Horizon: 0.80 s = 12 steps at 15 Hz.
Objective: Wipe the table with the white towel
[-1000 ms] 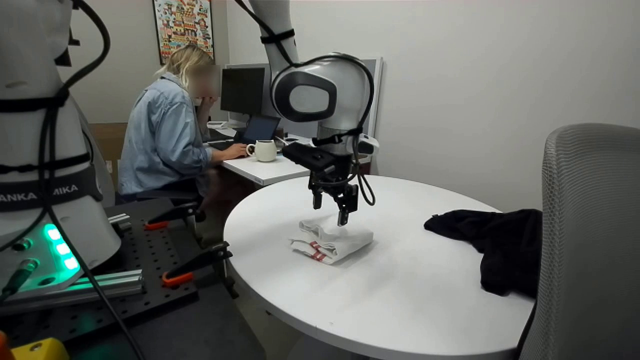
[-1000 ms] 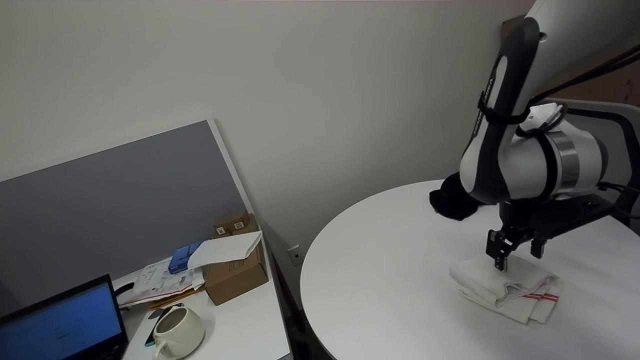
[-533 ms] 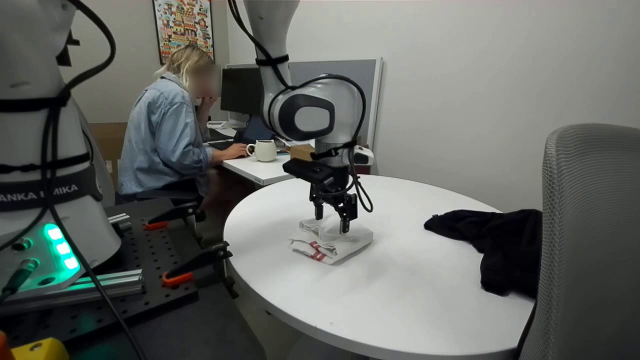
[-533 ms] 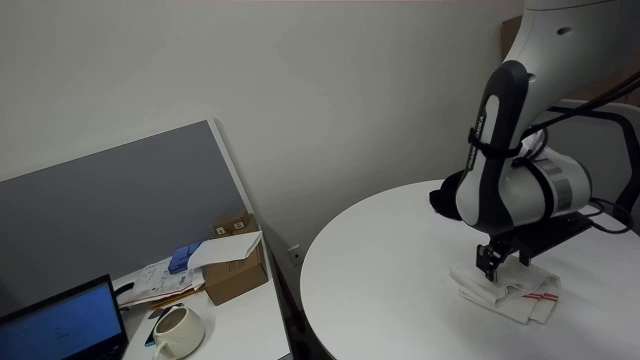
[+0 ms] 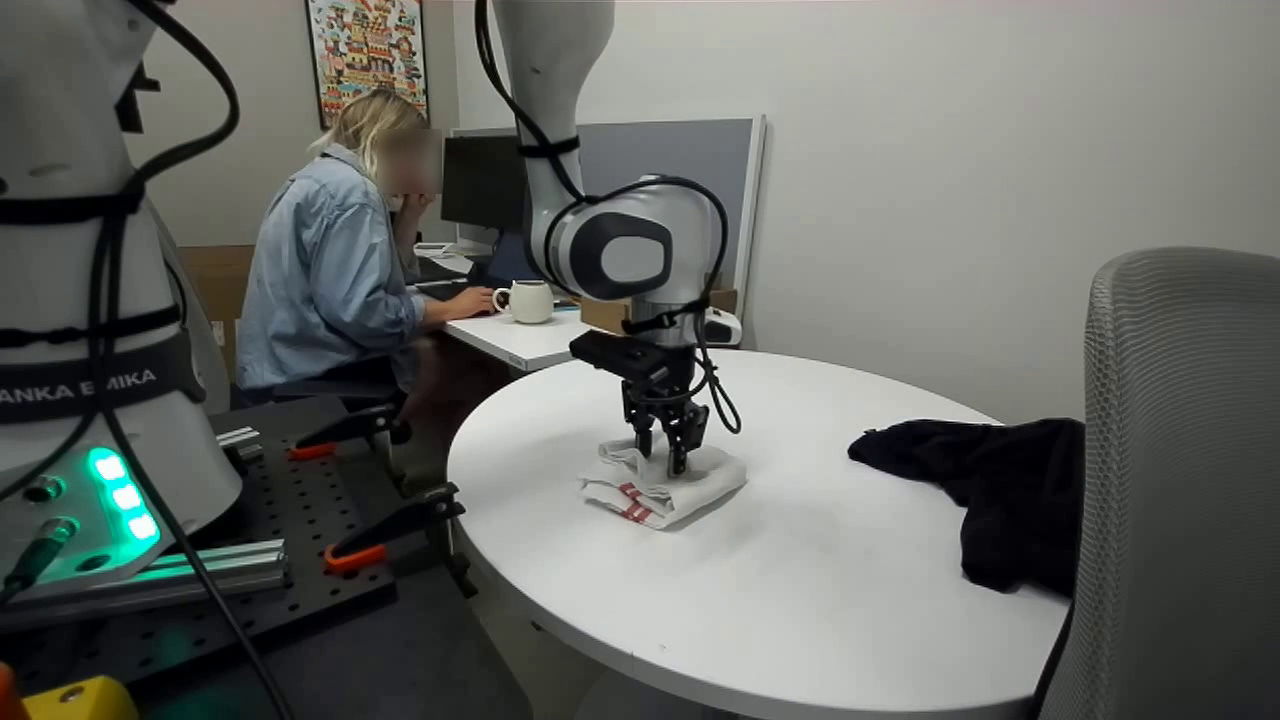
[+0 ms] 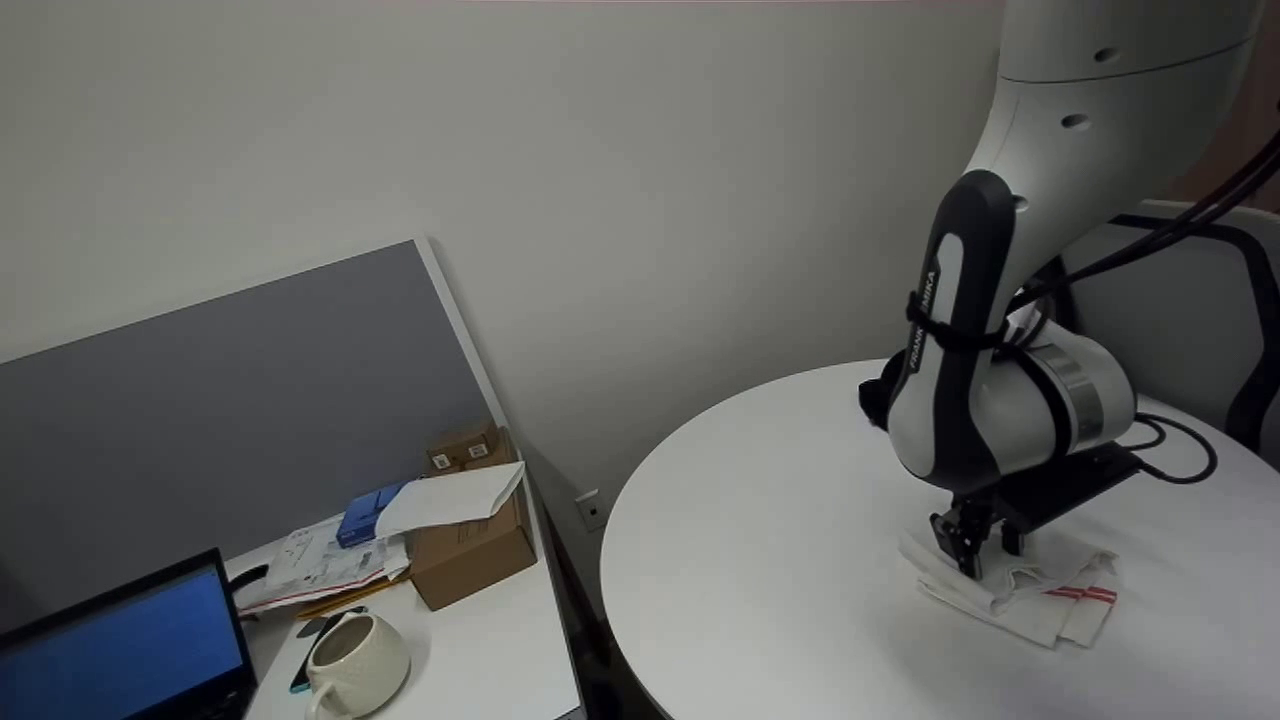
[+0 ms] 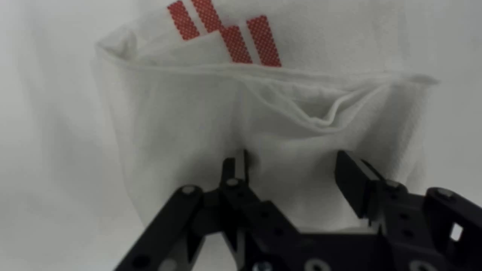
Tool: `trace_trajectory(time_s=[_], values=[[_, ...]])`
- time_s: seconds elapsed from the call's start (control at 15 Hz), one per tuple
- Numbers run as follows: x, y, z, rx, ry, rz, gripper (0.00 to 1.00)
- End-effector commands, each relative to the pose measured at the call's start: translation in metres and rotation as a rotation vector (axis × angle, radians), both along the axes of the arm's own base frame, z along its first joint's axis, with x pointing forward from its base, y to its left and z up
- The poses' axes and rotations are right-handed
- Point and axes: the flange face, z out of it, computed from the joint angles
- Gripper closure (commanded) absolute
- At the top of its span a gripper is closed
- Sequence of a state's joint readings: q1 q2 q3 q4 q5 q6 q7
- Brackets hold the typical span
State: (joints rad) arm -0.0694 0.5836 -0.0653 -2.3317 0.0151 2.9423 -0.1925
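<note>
A pale wall (image 5: pixel 950 200) backs the round white desk (image 5: pixel 800 570), where black cloth (image 5: pixel 980 490) lies to the right in an exterior view. The folded, red-striped white towel (image 5: pixel 690 492) rests left of it, beneath my tool (image 5: pixel 661 460). My fingers (image 7: pixel 352 184) stand apart over the towel, gripping nothing yet; firm contact I can't confirm. I judge this the grasping step, wiping not begun: next I should pinch several layers, then drag the towel flat across the desk.

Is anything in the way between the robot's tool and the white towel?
Nothing visible: the tool is open, right at the white towel. When wiping, though, the black cloth on the table could get in the way.
</note>
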Motion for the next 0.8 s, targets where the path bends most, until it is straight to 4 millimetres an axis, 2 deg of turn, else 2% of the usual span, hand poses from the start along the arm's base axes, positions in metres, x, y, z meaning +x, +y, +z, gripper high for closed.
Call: trace_trajectory(time_s=[0.0, 0.27, 0.33, 0.47, 0.73], values=[[0.006, 0.001, -0.007, -0.011, 0.016, 0.005, 0.69], [0.003, 0.007, -0.005, 0.015, 0.025, 0.016, 0.99], [0.002, 0.014, -0.003, 0.028, 0.027, 0.032, 1.0], [-0.001, 0.04, 0.005, 0.061, 0.024, 0.095, 1.0], [0.002, 0.121, 0.009, 0.128, 0.018, 0.258, 0.98]])
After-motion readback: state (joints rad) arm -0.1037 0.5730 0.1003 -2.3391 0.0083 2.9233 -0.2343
